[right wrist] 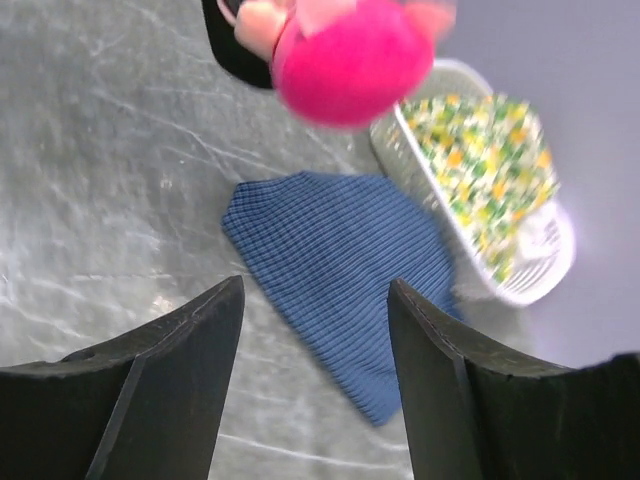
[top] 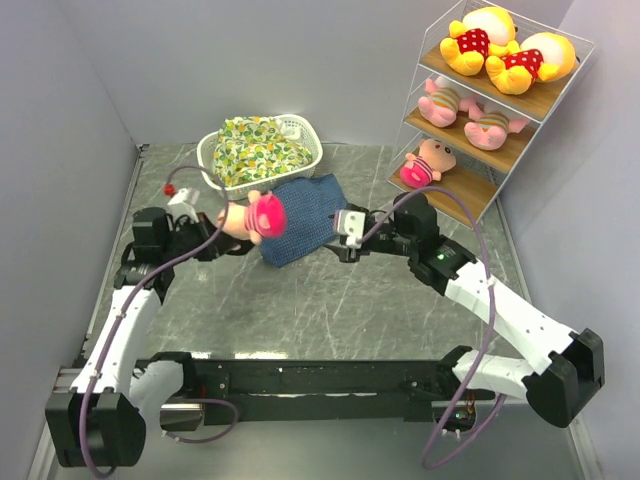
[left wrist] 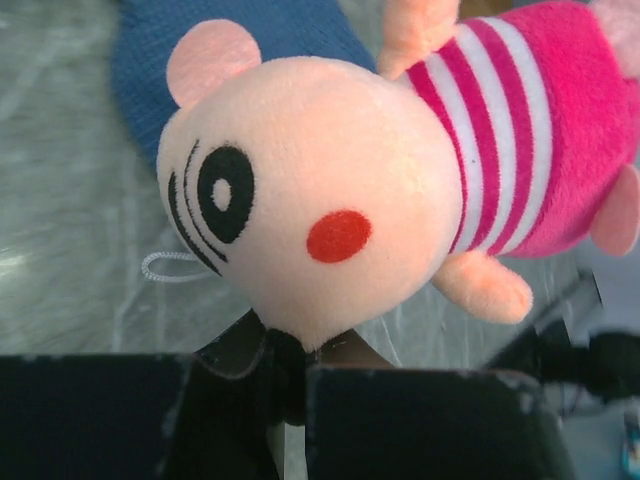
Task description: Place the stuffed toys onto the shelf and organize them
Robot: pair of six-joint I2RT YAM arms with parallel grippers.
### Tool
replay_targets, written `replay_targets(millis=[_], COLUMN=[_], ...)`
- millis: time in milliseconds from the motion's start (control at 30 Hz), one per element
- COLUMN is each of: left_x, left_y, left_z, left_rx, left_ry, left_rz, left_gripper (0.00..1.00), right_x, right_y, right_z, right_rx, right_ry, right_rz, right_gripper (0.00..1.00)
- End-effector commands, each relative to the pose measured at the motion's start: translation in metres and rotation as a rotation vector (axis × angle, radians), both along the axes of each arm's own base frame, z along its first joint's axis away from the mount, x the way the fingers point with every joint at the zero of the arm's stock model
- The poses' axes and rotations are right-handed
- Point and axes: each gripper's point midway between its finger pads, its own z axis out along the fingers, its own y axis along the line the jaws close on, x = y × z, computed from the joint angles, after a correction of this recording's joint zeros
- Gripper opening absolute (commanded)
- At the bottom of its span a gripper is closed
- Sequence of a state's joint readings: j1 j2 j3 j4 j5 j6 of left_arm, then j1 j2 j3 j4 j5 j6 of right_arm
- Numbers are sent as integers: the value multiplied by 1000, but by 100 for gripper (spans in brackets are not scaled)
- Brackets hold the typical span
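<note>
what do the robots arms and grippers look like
Both the left arm and right arm have white link shells with black joints and bases. A purple-grey cable runs along each. The right gripper has broad black tapered fingers; a small green light glows on the right arm.

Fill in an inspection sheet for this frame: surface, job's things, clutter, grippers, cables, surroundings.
Surface: grey marbled table.
Job's things: shelf holds two bears on top, two piglets in the middle and one doll at the bottom; second doll held above the blue cloth.
Clutter: blue cloth flat on the table; basket with floral cloth inside.
Grippers: left gripper shut on the second doll's head; right gripper open, empty.
Cables: purple cable looping along each arm.
Surroundings: plain grey walls.
</note>
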State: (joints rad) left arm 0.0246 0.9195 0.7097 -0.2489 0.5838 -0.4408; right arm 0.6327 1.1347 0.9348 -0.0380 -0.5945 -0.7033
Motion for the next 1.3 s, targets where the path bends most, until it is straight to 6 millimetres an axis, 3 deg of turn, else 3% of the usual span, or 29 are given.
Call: replay_targets(millis=[0, 33, 100, 167, 300, 533, 767, 1267], left_x=[-30, -34, -43, -54, -63, -63, -60, -65], left_y=[-55, -64, -87, -107, -124, -126, -124, -126], left_z=[31, 34, 30, 25, 23, 20, 1, 6], left_rx=[27, 41, 54, 75, 94, 162, 211, 187], left_ry=[-148, -162, -146, -147, -180, -189, -136, -164], left_rz=[-395, -442, -532, -601, -666, -708, -715, -739], left_gripper=[1, 1, 1, 1, 1, 1, 1, 1], right_x=[-24, -27, -41, -49, -73, -92, -102, -77], right_y=[-2, -1, -4, -6, -15, -21, -17, 16], right_z=[14, 23, 13, 22, 20, 16, 21, 10], right_rx=[-135, -145, -198, -201, -227, -258, -256, -274], right_ry=[-181, -192, -143, -145, -85, -55, -59, -81], right_rz=[199, 222, 295, 328, 379, 412, 445, 460], right_gripper=[67, 67, 68, 68, 68, 68, 68, 59])
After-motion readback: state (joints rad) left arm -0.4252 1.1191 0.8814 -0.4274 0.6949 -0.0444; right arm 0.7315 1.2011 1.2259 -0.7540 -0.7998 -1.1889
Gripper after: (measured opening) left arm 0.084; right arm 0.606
